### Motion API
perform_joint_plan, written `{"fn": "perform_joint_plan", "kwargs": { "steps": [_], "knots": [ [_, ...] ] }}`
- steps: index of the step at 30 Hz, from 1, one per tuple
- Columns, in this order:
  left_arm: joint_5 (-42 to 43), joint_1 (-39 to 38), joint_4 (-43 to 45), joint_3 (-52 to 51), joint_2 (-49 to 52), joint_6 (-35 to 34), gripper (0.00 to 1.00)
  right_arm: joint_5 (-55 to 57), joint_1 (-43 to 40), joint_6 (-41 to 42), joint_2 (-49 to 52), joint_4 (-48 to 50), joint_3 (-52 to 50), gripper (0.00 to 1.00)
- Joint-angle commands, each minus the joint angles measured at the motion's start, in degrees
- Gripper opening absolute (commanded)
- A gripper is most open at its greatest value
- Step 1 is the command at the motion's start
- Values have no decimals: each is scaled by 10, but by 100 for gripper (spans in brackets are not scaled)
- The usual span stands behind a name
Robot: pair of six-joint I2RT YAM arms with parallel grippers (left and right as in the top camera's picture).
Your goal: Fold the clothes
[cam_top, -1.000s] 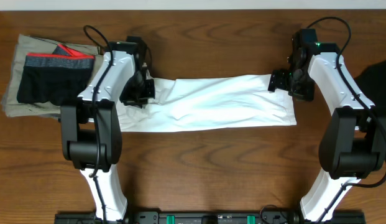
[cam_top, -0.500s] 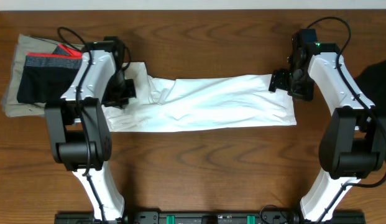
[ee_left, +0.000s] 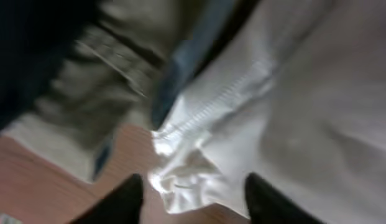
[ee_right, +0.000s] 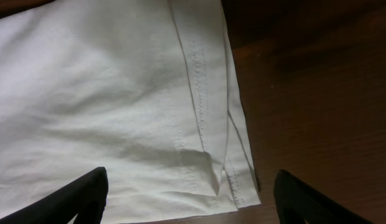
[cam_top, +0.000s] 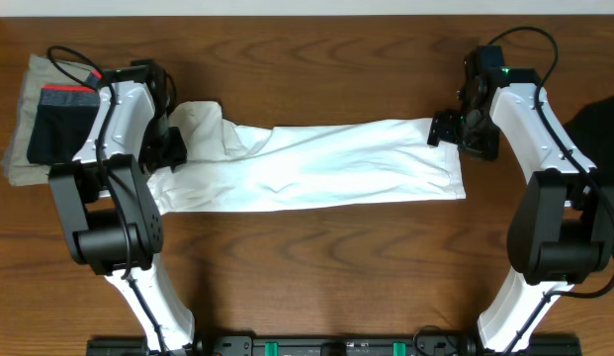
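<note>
At opposite T-shirt (cam_top: 326,163) hems, left end effector (ee_left: 194,190) and right end effector (ee_right: 191,180) gape open.

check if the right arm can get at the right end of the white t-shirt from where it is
Probably yes. The right gripper hangs open right over the white T-shirt at its hemmed right edge, with nothing between them; only bare table lies beside it.

Wooden table (cam_top: 316,267) — white T-shirt (cam_top: 326,168), khaki pile (cam_top: 15,148), black garment (cam_top: 601,121)
</note>
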Motion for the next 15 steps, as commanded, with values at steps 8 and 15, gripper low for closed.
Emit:
{"fn": "perform_joint_plan", "kwargs": {
  "steps": [8, 15],
  "knots": [
    [-27, 1, -25, 32, -60, -28, 67, -64, 17, -5, -6, 9, -4, 64],
    [76, -36, -32, 36, -139, -31, 67, -90, 45, -14, -6, 32, -7, 5]
  ]
}}
